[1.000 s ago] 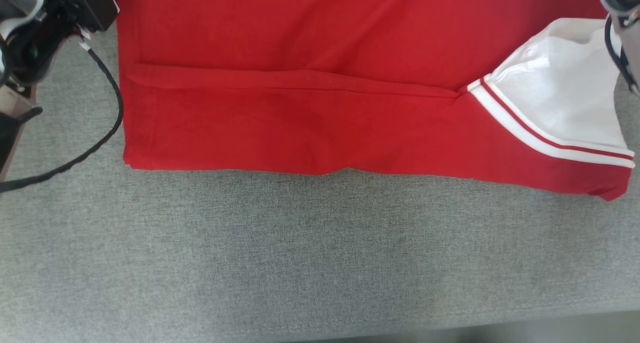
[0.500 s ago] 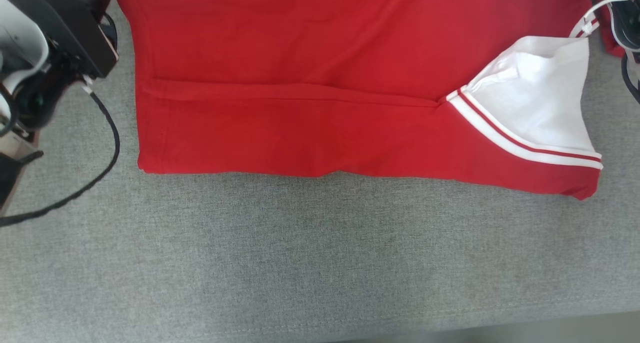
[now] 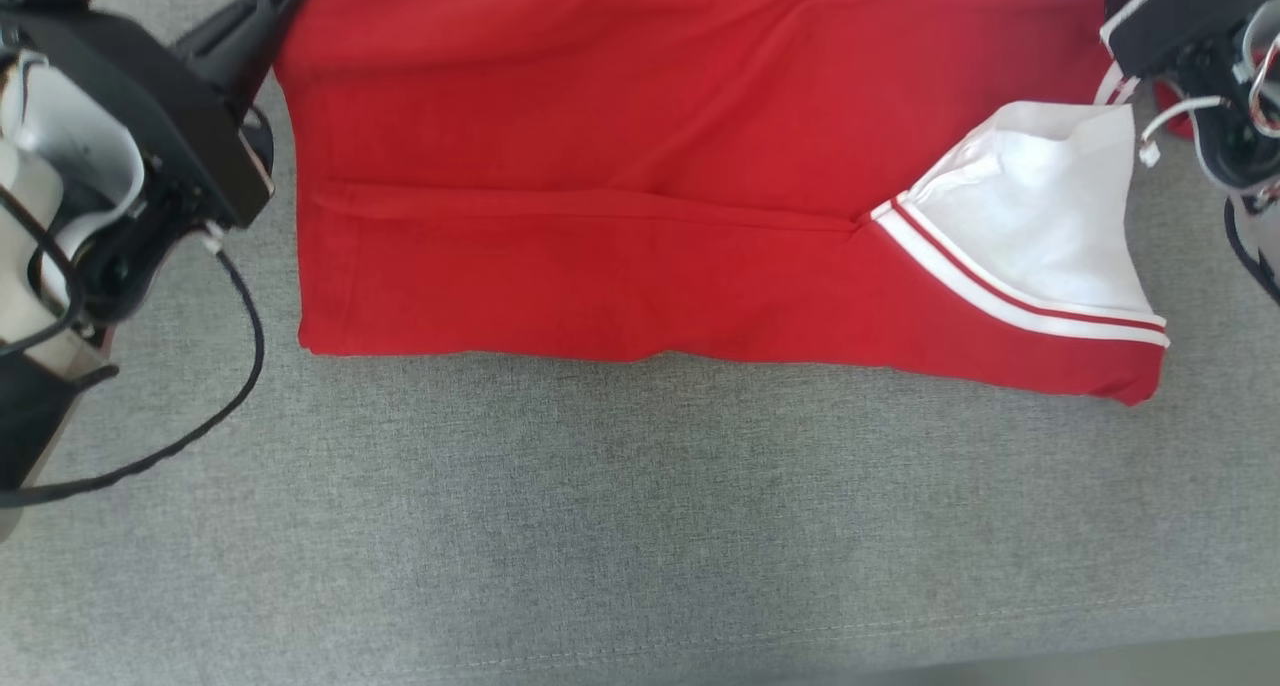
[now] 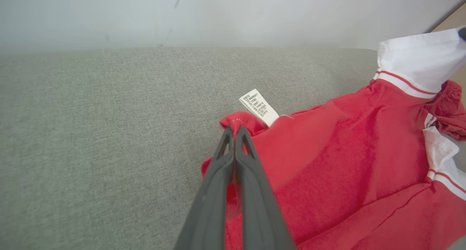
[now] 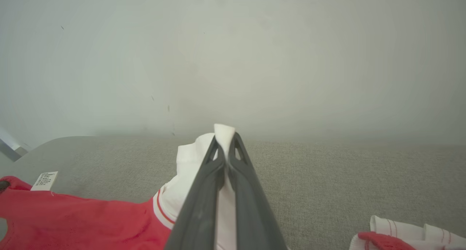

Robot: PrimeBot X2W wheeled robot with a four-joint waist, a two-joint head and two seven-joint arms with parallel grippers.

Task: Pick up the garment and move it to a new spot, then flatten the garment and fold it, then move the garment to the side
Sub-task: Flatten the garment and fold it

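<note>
Your garment (image 3: 640, 216) lies spread on the grey bench (image 3: 640, 526); expect it soft, light and floppy. The left gripper (image 4: 235, 130) has its jaws pinched on a red hem corner, the right gripper (image 5: 225, 140) on a white sleeve edge. Hold hems and corners; lift evenly or it sags.

The garment (image 3: 640, 166) runs off the head view's top edge, which hides its far side. The print on the care label (image 4: 259, 107) is too small to read. The left gripper (image 4: 235, 131) covers part of the red corner it pinches. A red-and-white bunch of cloth (image 5: 397, 230) is cut by the right wrist view's bottom edge.
</note>
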